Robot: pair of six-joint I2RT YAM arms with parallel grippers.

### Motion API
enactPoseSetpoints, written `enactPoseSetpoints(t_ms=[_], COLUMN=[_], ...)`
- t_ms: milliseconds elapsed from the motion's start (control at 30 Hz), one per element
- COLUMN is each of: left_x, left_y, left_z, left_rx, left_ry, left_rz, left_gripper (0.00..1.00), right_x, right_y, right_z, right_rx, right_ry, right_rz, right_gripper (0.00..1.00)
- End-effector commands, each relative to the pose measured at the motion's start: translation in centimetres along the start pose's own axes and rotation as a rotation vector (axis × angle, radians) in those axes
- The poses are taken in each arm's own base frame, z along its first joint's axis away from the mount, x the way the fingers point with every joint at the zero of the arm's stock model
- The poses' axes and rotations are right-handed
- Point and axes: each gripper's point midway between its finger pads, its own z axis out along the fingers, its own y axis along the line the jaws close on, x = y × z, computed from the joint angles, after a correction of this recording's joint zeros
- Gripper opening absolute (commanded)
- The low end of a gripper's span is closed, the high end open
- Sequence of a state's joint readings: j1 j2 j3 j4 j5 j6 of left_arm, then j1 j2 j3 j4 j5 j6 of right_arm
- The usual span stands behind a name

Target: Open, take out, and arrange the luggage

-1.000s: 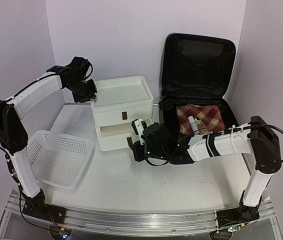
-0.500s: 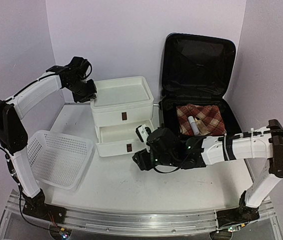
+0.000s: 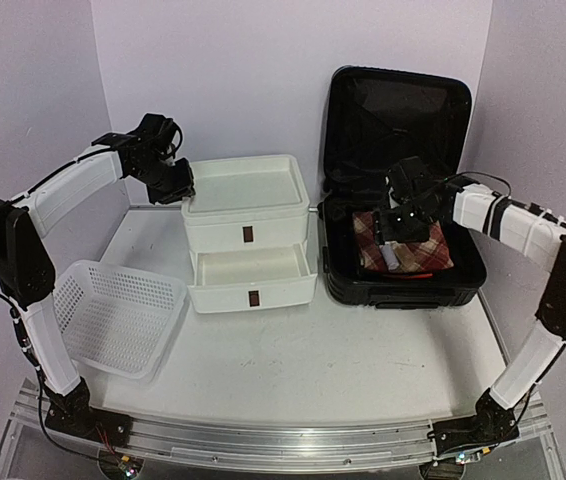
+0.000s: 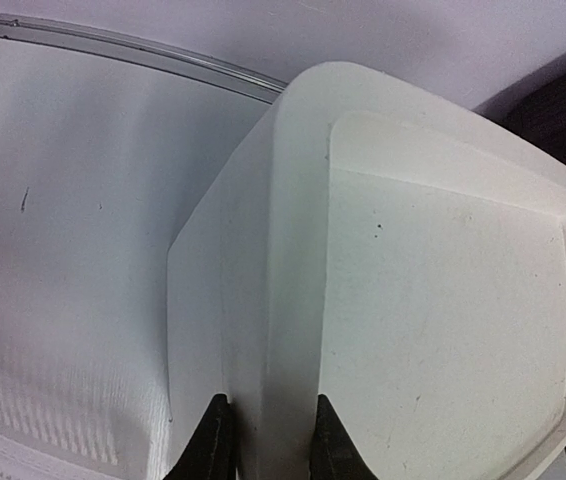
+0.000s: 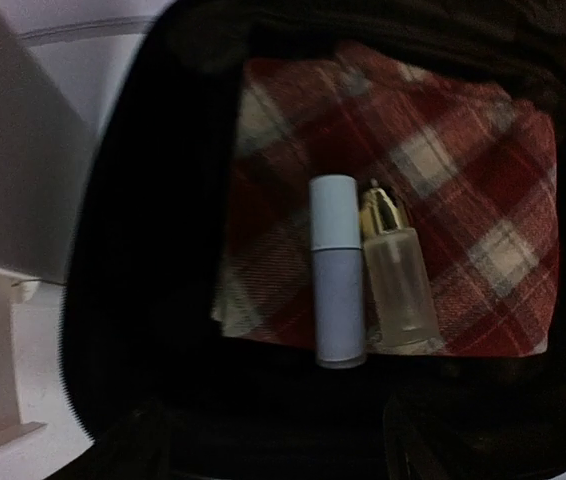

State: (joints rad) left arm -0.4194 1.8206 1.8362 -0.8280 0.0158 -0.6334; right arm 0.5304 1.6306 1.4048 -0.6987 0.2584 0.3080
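The luggage [image 3: 403,292], a black hard-shell suitcase, lies open at the back right with its lid standing upright. Inside, a red plaid cloth [image 5: 453,190] carries a pale blue tube [image 5: 338,285] and a clear bottle with a gold cap [image 5: 400,290] side by side. My right gripper [image 3: 400,225] hovers over the suitcase interior [image 5: 143,300], open, with nothing between its fingers [image 5: 123,445]. My left gripper [image 3: 178,190] is shut on the left rim of the white drawer box [image 4: 293,300], one finger [image 4: 213,445] on either side of it.
The white drawer box [image 3: 248,215] stands left of the suitcase, its lower drawer [image 3: 253,272] pulled out toward me. A white perforated basket [image 3: 113,315] sits at the front left. Purple walls close in the back and both sides.
My right gripper let go of the lower drawer's handle and opened. The arm then swung right and back, over the open suitcase. The drawer stays pulled out. The left arm has not moved.
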Motion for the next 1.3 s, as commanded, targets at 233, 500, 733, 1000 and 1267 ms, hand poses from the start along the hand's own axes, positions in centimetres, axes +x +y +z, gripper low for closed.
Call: enactPoseSetpoints(t_ms=[233, 500, 733, 1000, 1267], left_x=[5.3, 5.4, 5.4, 5.2, 5.0], left_y=[-2.4, -2.1, -1.9, -1.7, -1.4], left_z=[2.4, 2.6, 2.7, 2.6, 2.5], left_rx=[0.155, 0.162, 0.163, 0.161, 0.164], left_ry=[0.233, 0.248, 0.250, 0.244, 0.245], left_rz=[-0.046, -0.056, -0.064, -0.067, -0.081], left_gripper=[0.00, 0.00, 0.00, 0.00, 0.00], right_x=[2.9, 2.8, 1.7, 1.0, -1.6], right_y=[-2.1, -4.1, -4.6, -5.3, -3.7], right_z=[8.3, 10.1, 12.2, 12.8, 5.1], right_rx=[0.048, 0.174, 0.227, 0.270, 0.096], right_ry=[0.334, 0.329, 0.308, 0.286, 0.162], right_rz=[0.053, -0.018, -0.079, -0.114, -0.100], right_gripper=[0.48, 0.47, 0.46, 0.32, 0.13])
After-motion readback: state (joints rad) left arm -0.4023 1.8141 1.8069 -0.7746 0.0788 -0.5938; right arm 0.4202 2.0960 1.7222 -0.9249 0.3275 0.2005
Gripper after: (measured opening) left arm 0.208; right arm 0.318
